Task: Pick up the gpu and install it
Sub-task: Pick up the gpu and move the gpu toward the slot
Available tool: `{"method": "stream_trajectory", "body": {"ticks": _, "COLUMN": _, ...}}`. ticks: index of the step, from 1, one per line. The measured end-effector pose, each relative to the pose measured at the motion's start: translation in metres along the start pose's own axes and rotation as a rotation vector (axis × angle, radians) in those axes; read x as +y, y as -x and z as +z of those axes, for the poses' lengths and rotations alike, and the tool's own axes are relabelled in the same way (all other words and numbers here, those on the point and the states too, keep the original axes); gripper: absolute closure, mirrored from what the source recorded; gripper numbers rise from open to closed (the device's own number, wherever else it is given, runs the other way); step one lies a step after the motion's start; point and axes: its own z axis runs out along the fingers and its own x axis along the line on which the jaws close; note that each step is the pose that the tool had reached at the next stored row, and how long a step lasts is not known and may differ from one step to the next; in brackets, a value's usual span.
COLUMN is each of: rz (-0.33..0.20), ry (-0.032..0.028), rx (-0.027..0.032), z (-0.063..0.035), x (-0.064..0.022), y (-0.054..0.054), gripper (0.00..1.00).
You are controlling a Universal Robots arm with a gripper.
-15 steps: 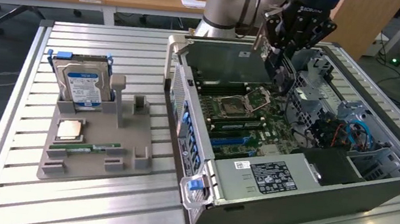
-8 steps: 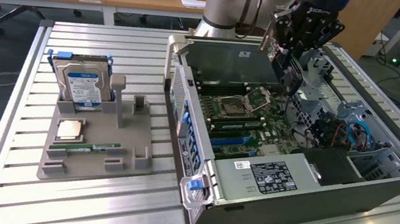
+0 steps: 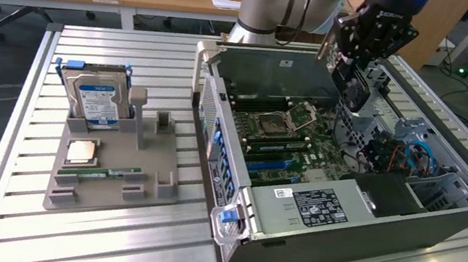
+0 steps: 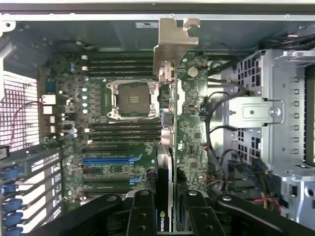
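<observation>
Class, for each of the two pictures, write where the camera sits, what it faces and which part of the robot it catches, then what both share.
Exterior view: off the arm, raised, looking down across the slatted metal table at the open grey computer case; shows the arm and black gripper.
Wrist view: on the wrist, facing into the case at the green motherboard; shows the gripper's fingers.
Shared: the thin dark gpu card with silvery bracket, clamped in the gripper, and the motherboard.
</observation>
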Motion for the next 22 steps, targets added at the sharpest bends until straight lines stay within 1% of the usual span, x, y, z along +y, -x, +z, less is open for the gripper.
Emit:
{"method": "stream_trajectory", "body": {"ticks": 5, "rz": 0.000, "ry": 0.0001, "rx": 0.0000, "z": 0.0005, "x": 0.0005, "y": 0.015, "gripper": 0.74}}
{"method": "stream_trajectory", "body": {"ticks": 15, "rz": 0.000, "ry": 0.0001, "rx": 0.0000, "z": 0.0012, "x": 0.0014, "y": 0.040, "gripper": 0.74}}
{"method": "stream_trajectory", "body": {"ticks": 18, "rz": 0.000, "ry": 0.0001, "rx": 0.0000, "z": 0.0013, "x": 0.0017, "y": 0.046, "gripper": 0.74}}
{"method": "stream_trajectory", "body": {"ticks": 22, "rz": 0.000, "ry": 0.0001, "rx": 0.0000, "z": 0.0014, "x": 0.0017, "y": 0.047, "gripper": 0.74}}
